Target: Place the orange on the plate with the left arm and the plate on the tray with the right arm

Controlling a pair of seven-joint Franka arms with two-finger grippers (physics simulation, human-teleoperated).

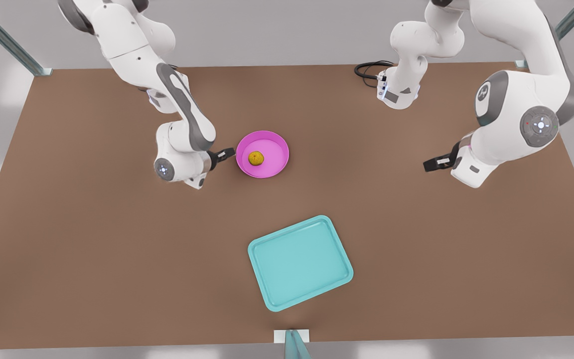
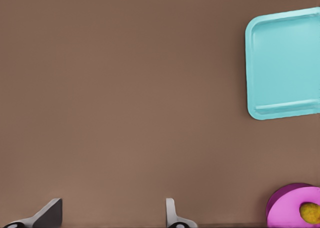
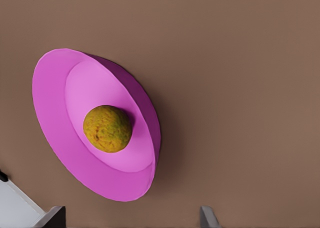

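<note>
the tray (image 1: 300, 263) lay nearest on the worktop (image 1: 92, 249). beyond, the orange (image 1: 256, 158) sat loose in the plate (image 1: 272, 169); rigid, best pinched at its rim. right gripper (image 3: 132, 220) beside it, jaws open. left gripper (image 2: 112, 215) waited farther off, empty, jaws apart.

No readable text, no labels, no brand marks, no numbers on any surface or object

A plain brown table (image 1: 117, 259) is seen, framed by grey metal struts (image 1: 8, 42) at the far corners. A black cable (image 1: 366, 70) is coiled near the far edge.
</note>
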